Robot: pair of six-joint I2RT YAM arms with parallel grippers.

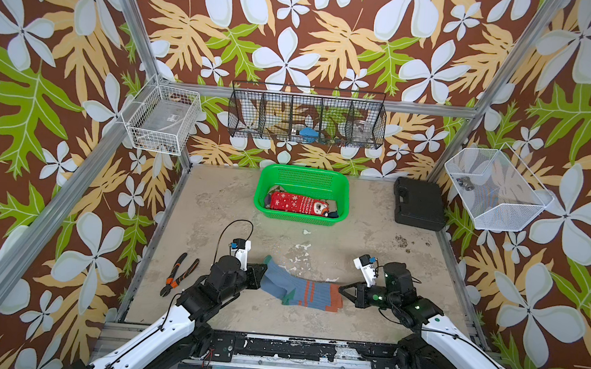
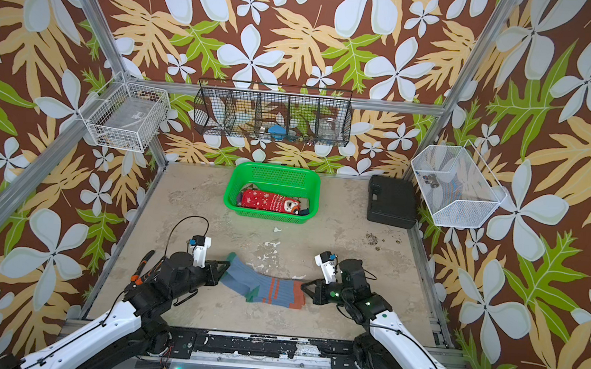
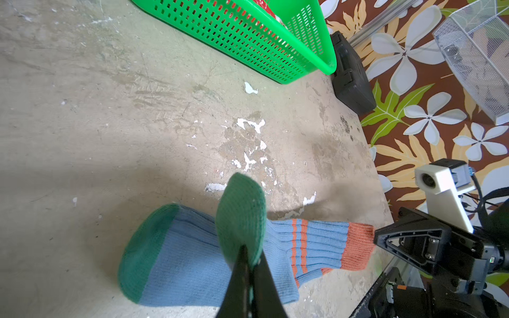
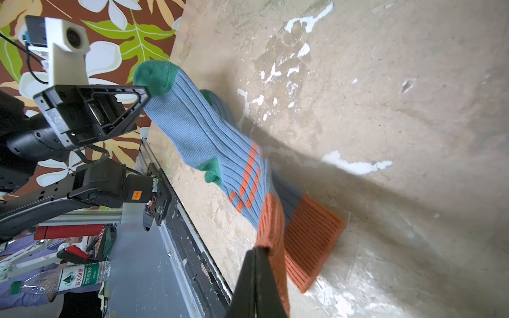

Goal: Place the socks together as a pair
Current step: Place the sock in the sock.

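Left gripper and right gripper clamp toe and cuff of blue-grey ribbed knit sock over its matching sock (nearly aligned); lowering and release seemingly remain.

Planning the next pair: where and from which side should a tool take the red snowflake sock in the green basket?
Probably pinch the red snowflake sock at mid-length, coming straight down: it lies flat on top across the green basket, whose walls block any side approach.
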